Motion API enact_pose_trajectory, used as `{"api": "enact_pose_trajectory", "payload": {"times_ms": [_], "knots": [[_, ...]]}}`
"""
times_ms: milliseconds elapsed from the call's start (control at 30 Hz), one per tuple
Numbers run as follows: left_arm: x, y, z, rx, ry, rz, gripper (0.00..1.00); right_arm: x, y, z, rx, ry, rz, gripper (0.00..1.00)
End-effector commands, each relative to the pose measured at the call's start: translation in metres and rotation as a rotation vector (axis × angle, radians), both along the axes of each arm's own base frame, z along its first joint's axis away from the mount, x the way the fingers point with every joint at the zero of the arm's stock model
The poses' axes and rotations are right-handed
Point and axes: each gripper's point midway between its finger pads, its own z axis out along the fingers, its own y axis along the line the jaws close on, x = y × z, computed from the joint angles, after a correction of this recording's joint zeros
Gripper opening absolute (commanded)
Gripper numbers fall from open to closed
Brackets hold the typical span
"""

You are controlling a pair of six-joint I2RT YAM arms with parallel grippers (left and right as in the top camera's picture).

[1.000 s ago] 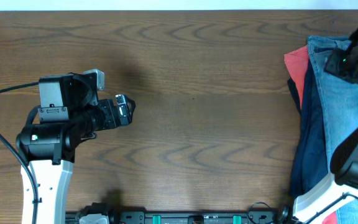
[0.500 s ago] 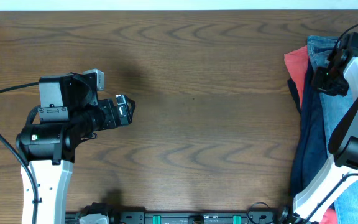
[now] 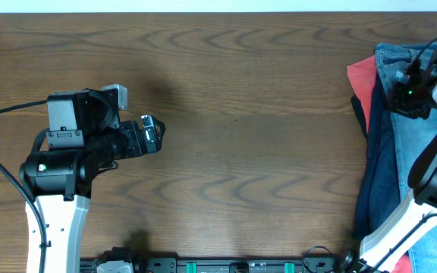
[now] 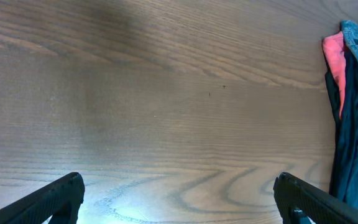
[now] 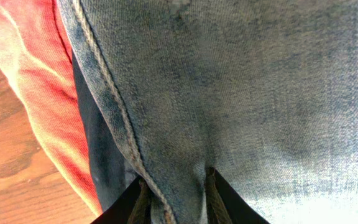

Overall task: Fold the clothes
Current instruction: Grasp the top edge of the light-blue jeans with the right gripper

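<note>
The jeans (image 3: 391, 61) lie on top of a pile at the right edge of the table (image 3: 241, 91), over a navy garment (image 3: 378, 167) and a red-orange garment (image 3: 361, 76). The right gripper (image 5: 178, 186) is closing on a fold of the jeans. The left gripper (image 4: 178, 186) hangs over the bare left side, jaws spread wide.

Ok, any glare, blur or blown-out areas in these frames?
Overhead: sharp and evenly lit. Left wrist: a pale glare patch on the table near the bottom edge, and the grain looks soft. Right wrist: very close on the jeans, with the weave washed out at lower right.
</note>
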Motion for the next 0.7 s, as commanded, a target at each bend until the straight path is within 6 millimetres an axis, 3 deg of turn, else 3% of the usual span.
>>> {"api": "enact_pose_trajectory", "payload": {"times_ms": [0, 333, 667], "knots": [[0.003, -0.001, 0.012, -0.010, -0.031, -0.003, 0.98, -0.001, -0.003, 0.000, 0.075, -0.033, 0.000, 0.27], [0.004, -0.001, 0.010, -0.010, -0.024, -0.004, 0.98, -0.005, -0.011, 0.006, 0.173, -0.094, -0.002, 0.33], [0.005, -0.001, 0.008, -0.011, -0.017, -0.003, 0.98, -0.012, -0.027, 0.001, 0.107, -0.049, -0.083, 0.11]]}}
